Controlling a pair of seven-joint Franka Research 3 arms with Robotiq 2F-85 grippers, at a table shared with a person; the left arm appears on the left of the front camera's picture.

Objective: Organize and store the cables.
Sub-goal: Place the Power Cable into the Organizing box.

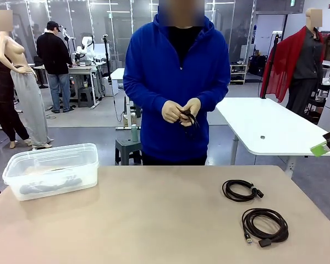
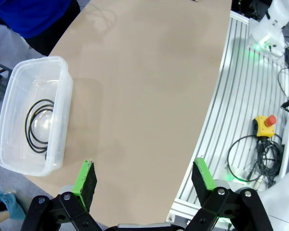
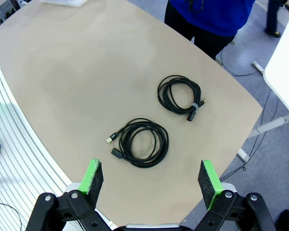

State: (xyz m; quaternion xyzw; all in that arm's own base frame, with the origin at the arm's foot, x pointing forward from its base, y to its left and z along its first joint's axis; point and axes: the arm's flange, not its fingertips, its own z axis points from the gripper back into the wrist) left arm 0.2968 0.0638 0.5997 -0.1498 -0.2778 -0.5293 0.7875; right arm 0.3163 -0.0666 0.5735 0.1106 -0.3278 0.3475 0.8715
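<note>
Two coiled black cables lie on the tan table (image 1: pixel 154 220) at the right: one farther off (image 1: pixel 226 191) (image 3: pixel 163 94) and one nearer (image 1: pixel 247 223) (image 3: pixel 163 142) with its plugs at the front. Across the table, a person in a blue hoodie holds another black cable (image 1: pixel 190 118) in both hands. A further cable (image 2: pixel 29 127) lies coiled inside the clear plastic container (image 1: pixel 51 157) (image 2: pixel 62 72) at the table's left. My left gripper (image 2: pixel 144 178) hangs open above the table's near edge beside the container. My right gripper (image 3: pixel 151 180) is open high up, to the right of the nearer coil; one of its green pads (image 1: pixel 319 149) shows at the right.
A ribbed metal base with a yellow emergency-stop box (image 2: pixel 265 125) and loose wiring runs along my side of the table. Behind the person stand a white table (image 1: pixel 269 126) and a small stool (image 1: pixel 126 148). The table's middle is bare.
</note>
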